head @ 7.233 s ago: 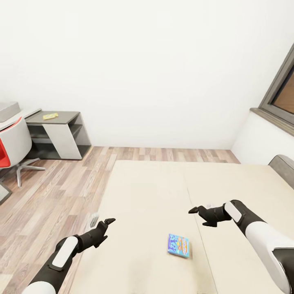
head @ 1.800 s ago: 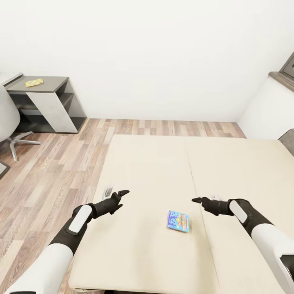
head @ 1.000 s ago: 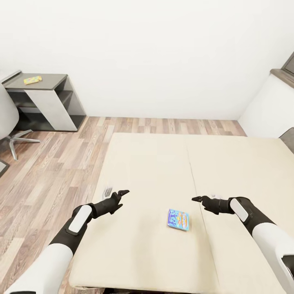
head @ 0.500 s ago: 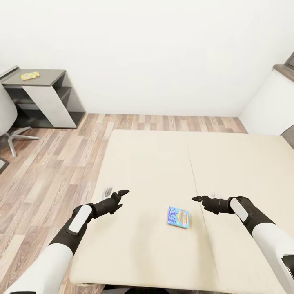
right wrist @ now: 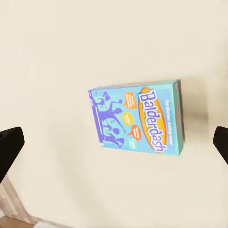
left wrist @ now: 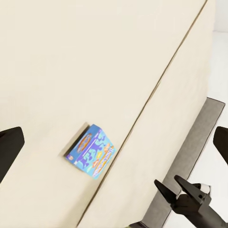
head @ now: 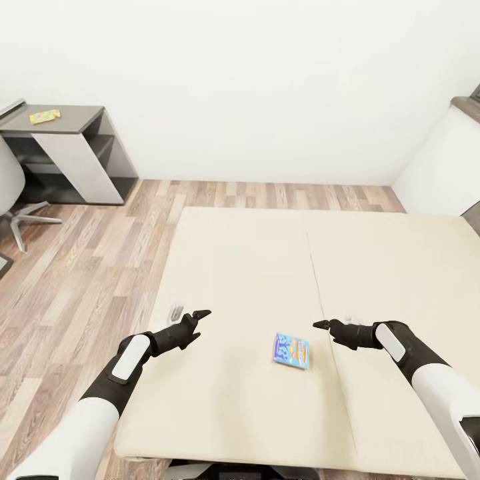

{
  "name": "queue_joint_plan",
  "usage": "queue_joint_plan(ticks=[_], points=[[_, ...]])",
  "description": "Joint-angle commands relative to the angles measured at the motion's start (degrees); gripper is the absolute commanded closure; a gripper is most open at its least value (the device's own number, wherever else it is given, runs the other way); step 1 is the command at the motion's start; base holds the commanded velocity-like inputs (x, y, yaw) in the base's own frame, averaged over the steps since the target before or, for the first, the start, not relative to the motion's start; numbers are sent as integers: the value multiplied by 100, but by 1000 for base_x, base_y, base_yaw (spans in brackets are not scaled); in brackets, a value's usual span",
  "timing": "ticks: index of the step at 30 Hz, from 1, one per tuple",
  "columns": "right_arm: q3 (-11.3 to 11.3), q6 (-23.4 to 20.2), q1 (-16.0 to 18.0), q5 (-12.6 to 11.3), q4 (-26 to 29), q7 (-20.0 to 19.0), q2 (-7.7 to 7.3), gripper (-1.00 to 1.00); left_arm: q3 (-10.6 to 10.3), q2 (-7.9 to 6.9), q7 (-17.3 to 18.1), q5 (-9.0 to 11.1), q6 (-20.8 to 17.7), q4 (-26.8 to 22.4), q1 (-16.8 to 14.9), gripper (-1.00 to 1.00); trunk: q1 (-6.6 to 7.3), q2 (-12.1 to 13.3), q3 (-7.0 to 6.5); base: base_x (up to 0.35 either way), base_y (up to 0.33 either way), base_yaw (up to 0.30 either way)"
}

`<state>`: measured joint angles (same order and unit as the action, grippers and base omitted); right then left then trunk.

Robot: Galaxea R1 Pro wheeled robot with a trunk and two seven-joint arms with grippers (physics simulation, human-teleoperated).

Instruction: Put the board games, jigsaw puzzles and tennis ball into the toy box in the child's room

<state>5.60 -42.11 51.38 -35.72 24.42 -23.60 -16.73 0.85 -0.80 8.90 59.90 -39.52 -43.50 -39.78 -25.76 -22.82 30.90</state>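
Observation:
One board game (head: pixel 291 351), a blue "Balderdash" box, lies flat on the beige bed (head: pixel 253 267) near its front. It also shows in the left wrist view (left wrist: pixel 90 150) and close up in the right wrist view (right wrist: pixel 137 118). My left gripper (head: pixel 197 318) hovers open to the box's left. On the box's right, my right gripper (head: pixel 323 325) hovers open at about the same height. Both are apart from the box and hold nothing. The toy box and the tennis ball are out of view.
A low dark grey cabinet (head: pixel 87 130) stands at the far left wall with a small flat yellow patterned box (head: pixel 45 117) on top. An office chair (head: pixel 15 193) is at the left edge. Wood floor (head: pixel 87 267) runs along the bed's left side.
The camera has shifted: the cabinet slid toward the upper left and the bed's near edge came into view. Both arms and the blue box keep their places over the last second.

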Motion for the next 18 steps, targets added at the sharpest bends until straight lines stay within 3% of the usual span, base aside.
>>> queue_joint_plan(ticks=[1,18], points=[[28,-8,4,3,2,-20,-6,-100,10,0,12,8,-29,0,-3,-100,-3,-10,17,0,0,0],[24,-14,6,-3,2,-22,-62,-100,-12,10,-21,-28,-29,8,-3,-100,-3,-10,176,0,0,0]])
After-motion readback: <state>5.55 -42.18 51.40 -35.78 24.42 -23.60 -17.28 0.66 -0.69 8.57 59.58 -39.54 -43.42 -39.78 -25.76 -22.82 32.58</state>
